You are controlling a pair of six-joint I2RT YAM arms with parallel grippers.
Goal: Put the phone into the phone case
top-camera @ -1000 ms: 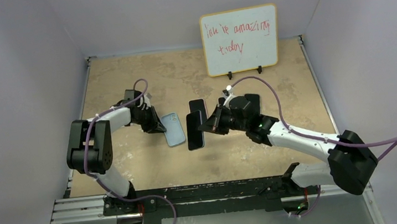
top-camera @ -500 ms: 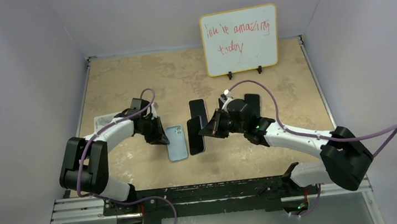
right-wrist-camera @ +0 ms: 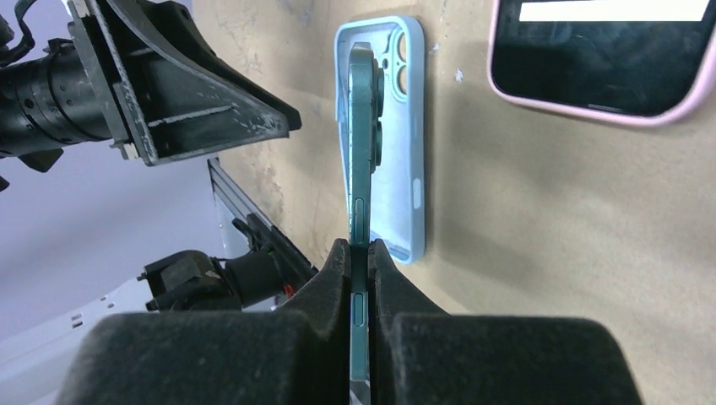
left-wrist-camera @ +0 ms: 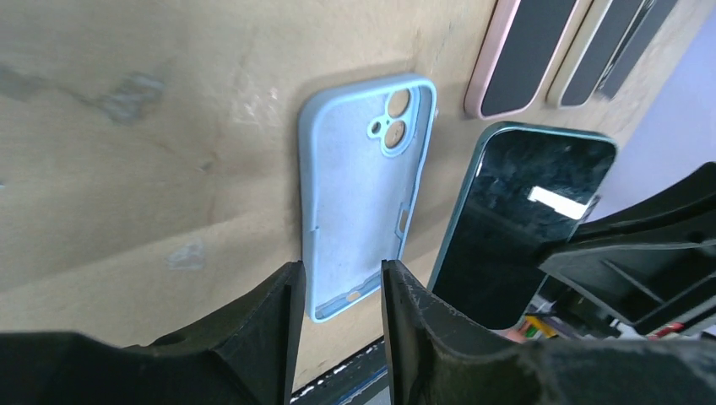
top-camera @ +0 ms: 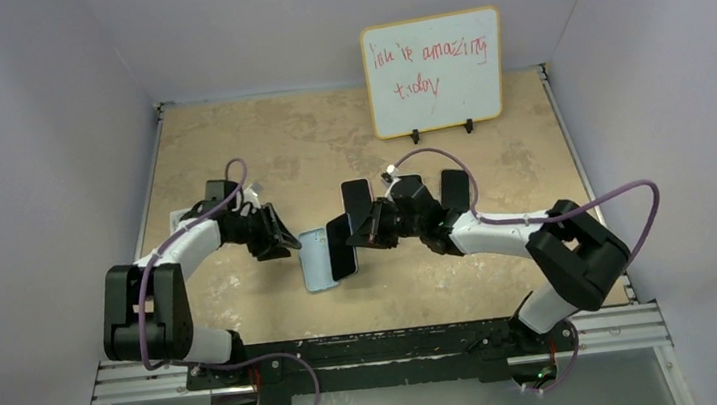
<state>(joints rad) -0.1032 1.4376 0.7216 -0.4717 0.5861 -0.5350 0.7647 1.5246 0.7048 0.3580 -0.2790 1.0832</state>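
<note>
Right wrist view is showing the right end effector [right-wrist-camera: 361,253] clamping the phone [right-wrist-camera: 363,152] by its edge, long axis lining up beside the blue case [right-wrist-camera: 404,169] lying on the counter [right-wrist-camera: 549,219], while the left end effector [left-wrist-camera: 338,283] is hovering part-open, empty.

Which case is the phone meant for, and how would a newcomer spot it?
From the whiteboard at the back of the table, come forward to the middle. The phone case lies flat there, open side up, beside the phone held at a tilt. It alone is light blue and empty; the pink-cased phone behind it is already fitted.
</note>
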